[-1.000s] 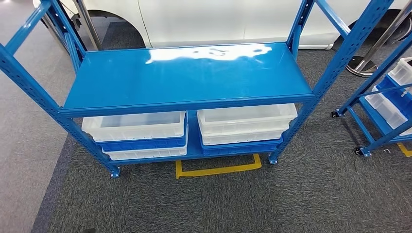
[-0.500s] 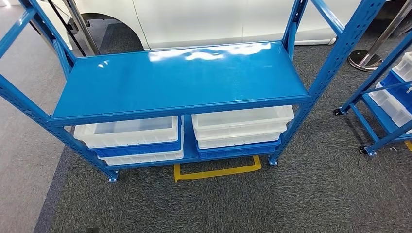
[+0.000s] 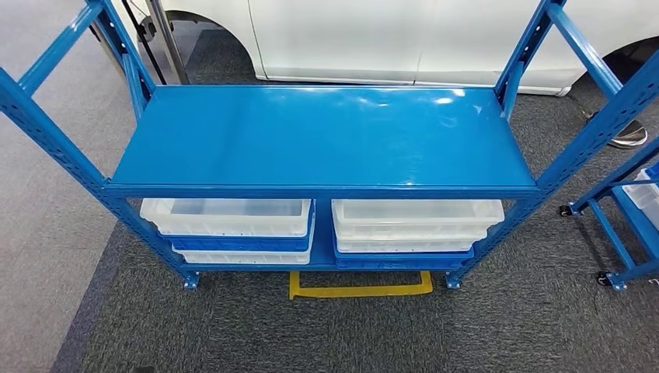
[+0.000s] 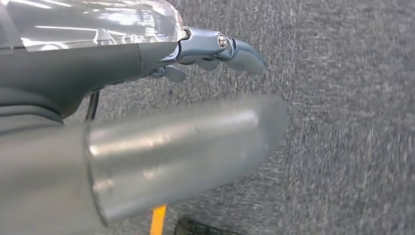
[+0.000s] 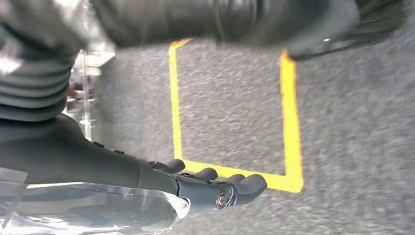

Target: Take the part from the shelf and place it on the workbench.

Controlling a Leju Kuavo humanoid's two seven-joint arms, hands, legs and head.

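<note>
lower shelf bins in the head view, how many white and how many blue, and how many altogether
white bins: 4
blue bins: 2
total: 6, in two stacks of 3

A car workshop: blue steel shelving (image 3: 326,140), stacked crates (image 3: 233,221), white car (image 3: 404,39).

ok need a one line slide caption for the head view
Head view: blue shelf rack with a bare top deck, white and blue bins stacked below, yellow floor marking in front, white car behind.
</note>
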